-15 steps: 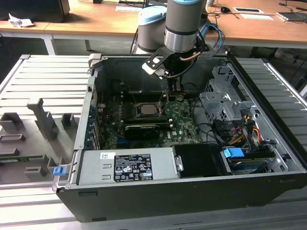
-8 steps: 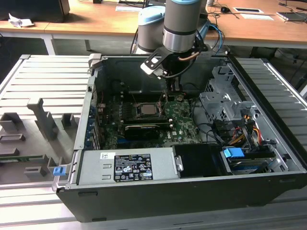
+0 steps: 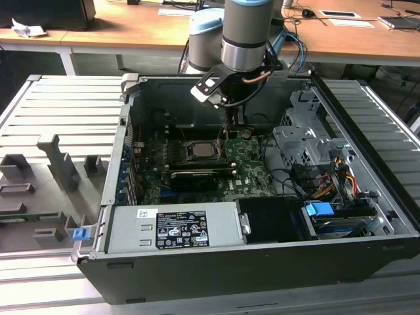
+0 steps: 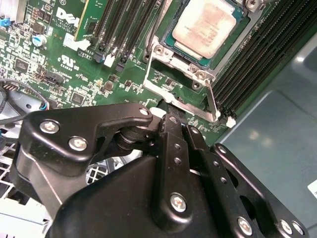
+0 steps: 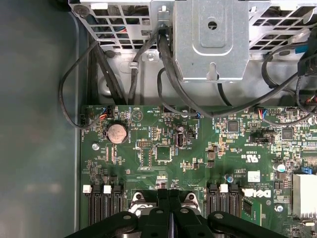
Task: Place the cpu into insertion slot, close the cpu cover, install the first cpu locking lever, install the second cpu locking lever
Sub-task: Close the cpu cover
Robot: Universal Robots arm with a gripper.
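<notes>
Pincer [image 5: 170,194] over green motherboard [image 5: 163,148]: black fingers pressed together, nothing seen between them. Tips hidden behind own linkage in second wrist view. Small square silvery-grey cpu [image 4: 203,27] seated in dark, silver-rimmed insertion slot [image 4: 158,51] just beyond fingertips, far corner cut off. Thin silvery cpu cover frame [image 4: 178,101] between pincer and chip. Raised or flat, cannot tell.

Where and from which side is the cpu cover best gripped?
Likely its free edge, the thin rail of the cpu cover nearest the gripper. The frame appears to stand tilted open beside the seated cpu, so come from above on the side away from the chip and press or pinch that rail.
</notes>
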